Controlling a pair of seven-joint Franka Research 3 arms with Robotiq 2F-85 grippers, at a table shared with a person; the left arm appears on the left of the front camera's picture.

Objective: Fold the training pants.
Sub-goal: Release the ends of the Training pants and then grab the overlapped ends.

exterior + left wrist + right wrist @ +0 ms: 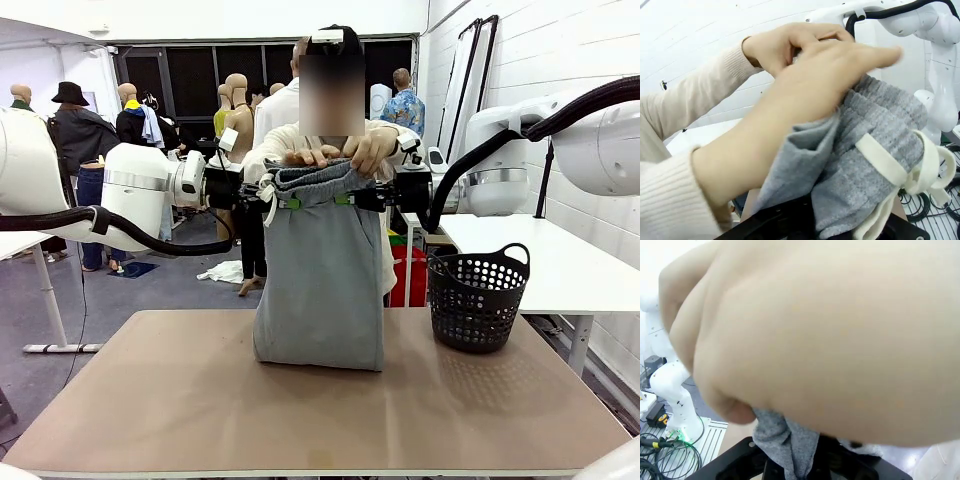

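Left gripper (288, 203) clamped on the waistband of the training pants (320, 280): light grey jersey, white drawstring (885, 162), hanging left of the black basket (477, 298), hem straight on the tan table (180, 410). Person's hands (368, 150) on the waistband. Right gripper (345, 199) pinches its other end. White brick wall behind the basket.

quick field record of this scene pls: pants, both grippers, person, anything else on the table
training pants: grey, hanging by the waistband between the grippers, lower end resting on the table
left gripper: shut on the waistband
right gripper: shut on the waistband
person's hands: on top of the waistband
basket: black, on the table, robot's right of the pants
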